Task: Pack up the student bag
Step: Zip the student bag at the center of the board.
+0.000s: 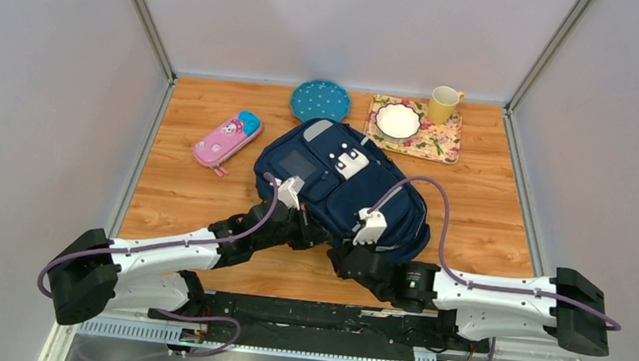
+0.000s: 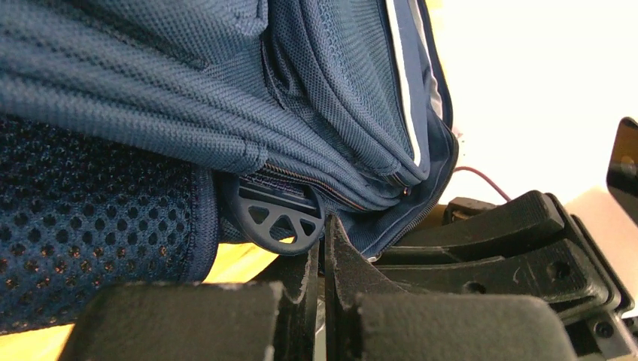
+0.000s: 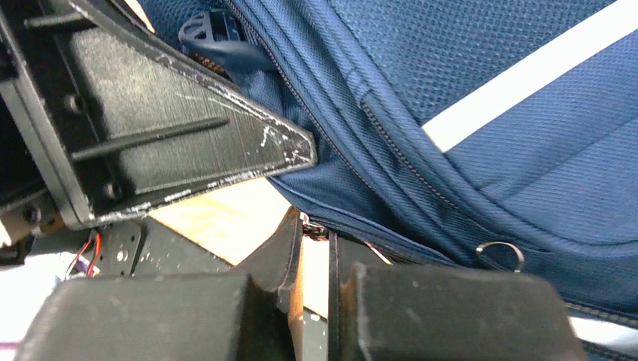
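I cannot read the white patch (image 1: 352, 161) on the student bag (image 1: 324, 190), which lies in the middle of the table (image 1: 487, 221). The left arm (image 1: 161, 250) and right arm (image 1: 489, 291) bend inward, low, to its near edge. The left gripper (image 2: 322, 237) has its fingers together; the right gripper (image 3: 314, 229) pinches the bag's zipper edge.

Robot lab cell, grey panel walls (image 1: 46, 78), wooden tabletop (image 1: 487, 221)

The left arm (image 1: 161, 250) and the right arm (image 1: 498, 292) have white shells, black joints and a purple cable (image 1: 443, 235) each. The fingers (image 3: 188, 143) are black plastic, scratched white.
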`<state>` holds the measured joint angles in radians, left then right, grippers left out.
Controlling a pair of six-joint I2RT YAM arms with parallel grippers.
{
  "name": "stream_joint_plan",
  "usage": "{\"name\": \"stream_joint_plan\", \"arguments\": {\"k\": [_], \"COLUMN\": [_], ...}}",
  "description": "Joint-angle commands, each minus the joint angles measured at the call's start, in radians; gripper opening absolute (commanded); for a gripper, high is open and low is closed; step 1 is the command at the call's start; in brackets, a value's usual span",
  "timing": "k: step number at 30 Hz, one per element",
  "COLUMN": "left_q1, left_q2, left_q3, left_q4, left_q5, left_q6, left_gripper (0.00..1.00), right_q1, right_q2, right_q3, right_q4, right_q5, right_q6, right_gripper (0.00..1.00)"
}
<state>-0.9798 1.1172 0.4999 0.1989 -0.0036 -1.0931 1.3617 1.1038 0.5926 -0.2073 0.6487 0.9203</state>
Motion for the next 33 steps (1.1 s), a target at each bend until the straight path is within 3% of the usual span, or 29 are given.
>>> {"name": "stream_joint_plan", "arguments": {"k": [1,8,13,20,24,32,33], "left_q1": [0.015,0.033,0.043,0.076,0.115,0.125,0.125], "left_q2": [-0.057,-0.086,-0.099,-0.180,-0.232,-0.267,-0.266], "left_q3": [-0.004,-0.037,-0.044,-0.084,-0.124,-0.207,-0.207], "left_q4": [-0.067,-0.053,-0.082,-0.188,-0.237,-0.161,-0.171], "left_q5": [0.005,0.005,0.007,-0.082,-0.085,-0.012,-0.009], "left_q6": [0.088,0.093,0.110,0.160,0.162,0.170,0.173], "left_gripper": [0.00,0.00,0.00,0.00,0.00,0.01,0.08], "right_q1": [-0.023,-0.038,-0.044,-0.142,-0.185,-0.190,-0.190], "right_q2": [-0.111,-0.160,-0.202,-0.324,-0.338,-0.253,-0.240], "right_q3": [-0.069,-0.073,-0.077,-0.163,-0.195,-0.183,-0.178], "right_q4": [-0.055,-0.053,-0.142,-0.150,-0.127,-0.054,-0.032], "right_q5": [-0.063,-0.236,-0.221,-0.345,-0.426,-0.481,-0.486], "right_q6": [-0.044,-0.103,-0.067,-0.058,-0.081,-0.104,-0.109], "right_gripper": [0.00,0.00,0.00,0.00,0.00,0.00,0.00]}}
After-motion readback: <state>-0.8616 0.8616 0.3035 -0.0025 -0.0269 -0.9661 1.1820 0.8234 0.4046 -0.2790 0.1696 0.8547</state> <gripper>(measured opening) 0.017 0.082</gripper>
